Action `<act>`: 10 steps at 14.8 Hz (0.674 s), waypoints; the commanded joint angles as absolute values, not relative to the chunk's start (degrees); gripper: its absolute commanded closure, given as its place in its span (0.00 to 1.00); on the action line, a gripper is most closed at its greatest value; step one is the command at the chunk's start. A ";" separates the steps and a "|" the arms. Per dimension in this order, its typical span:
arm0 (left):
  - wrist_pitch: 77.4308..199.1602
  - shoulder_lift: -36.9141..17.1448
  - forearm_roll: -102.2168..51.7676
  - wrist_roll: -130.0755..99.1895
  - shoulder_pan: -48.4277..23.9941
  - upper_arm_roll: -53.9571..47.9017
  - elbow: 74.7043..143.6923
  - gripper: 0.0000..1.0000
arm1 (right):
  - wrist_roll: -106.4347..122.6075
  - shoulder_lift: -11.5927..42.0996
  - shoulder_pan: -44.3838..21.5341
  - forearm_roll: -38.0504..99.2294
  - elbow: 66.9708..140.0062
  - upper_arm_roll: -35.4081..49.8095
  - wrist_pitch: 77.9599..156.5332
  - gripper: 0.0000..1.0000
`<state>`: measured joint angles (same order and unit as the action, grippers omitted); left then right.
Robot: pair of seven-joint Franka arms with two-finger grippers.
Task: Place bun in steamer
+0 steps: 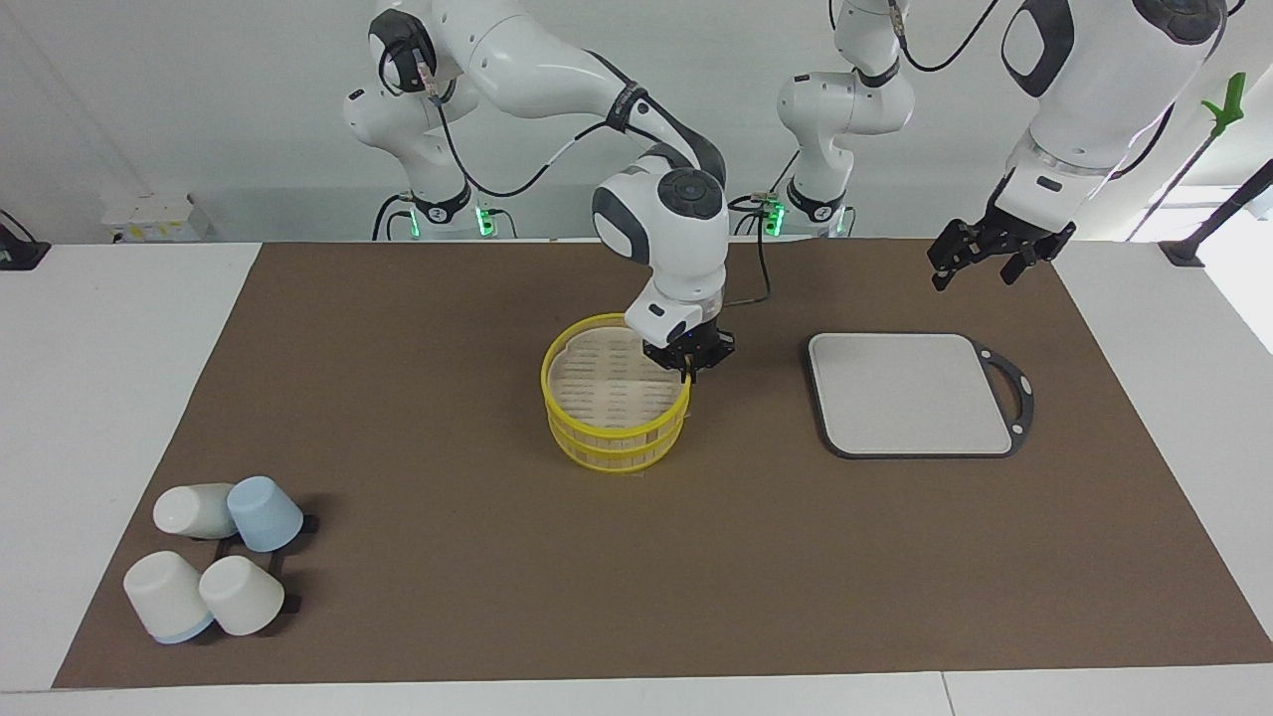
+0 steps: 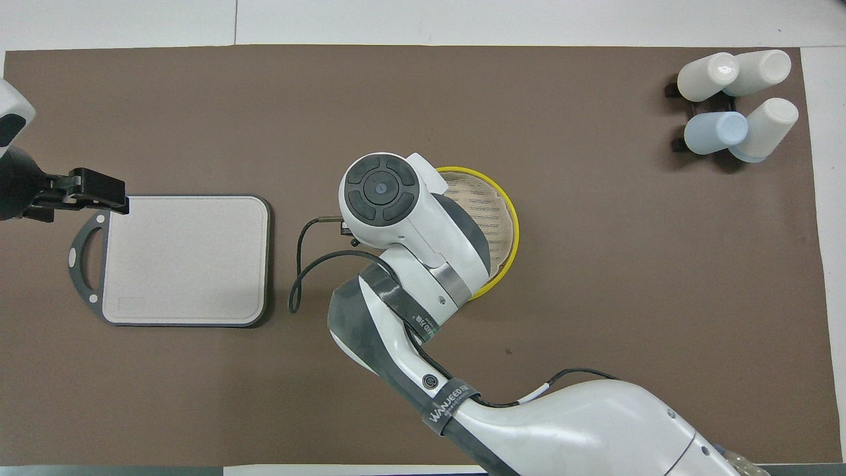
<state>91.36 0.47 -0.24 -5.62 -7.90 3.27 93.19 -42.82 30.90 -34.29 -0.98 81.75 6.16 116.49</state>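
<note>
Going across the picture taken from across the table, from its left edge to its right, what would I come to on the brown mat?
Cluster of cups → yellow steamer, with the right gripper at its rim → grey board, with the left gripper waiting above it.

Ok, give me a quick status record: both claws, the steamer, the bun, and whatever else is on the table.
right claw: at the steamer's rim, on the side toward the left arm's end
left claw: open, waiting in the air by the grey board's handle end
steamer: mid-table, two yellow-rimmed tiers
bun: not visible in either view
grey board: toward the left arm's end
cups: four, toward the right arm's end, farther from the robots than the steamer
</note>
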 commanded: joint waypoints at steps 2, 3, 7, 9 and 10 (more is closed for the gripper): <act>89.82 0.09 -1.14 -4.92 -8.09 3.78 91.76 0.00 | -43.07 29.44 -34.01 -0.70 84.99 6.24 118.48 1.00; 89.82 0.09 -1.14 -4.92 -8.17 3.87 91.76 0.00 | -43.07 29.44 -34.01 -0.70 85.08 6.24 118.56 1.00; 90.00 0.44 -1.14 -4.83 -8.09 3.95 92.80 0.00 | -42.63 29.53 -33.22 -0.70 84.90 6.33 119.09 0.05; 90.26 0.79 -1.14 -4.66 -7.82 4.04 93.25 0.00 | -42.63 29.36 -34.01 -2.28 83.59 5.72 117.70 0.00; 90.35 0.79 -1.14 -4.57 -7.74 4.04 93.25 0.00 | -42.54 28.83 -33.67 -4.81 82.71 5.71 116.29 0.00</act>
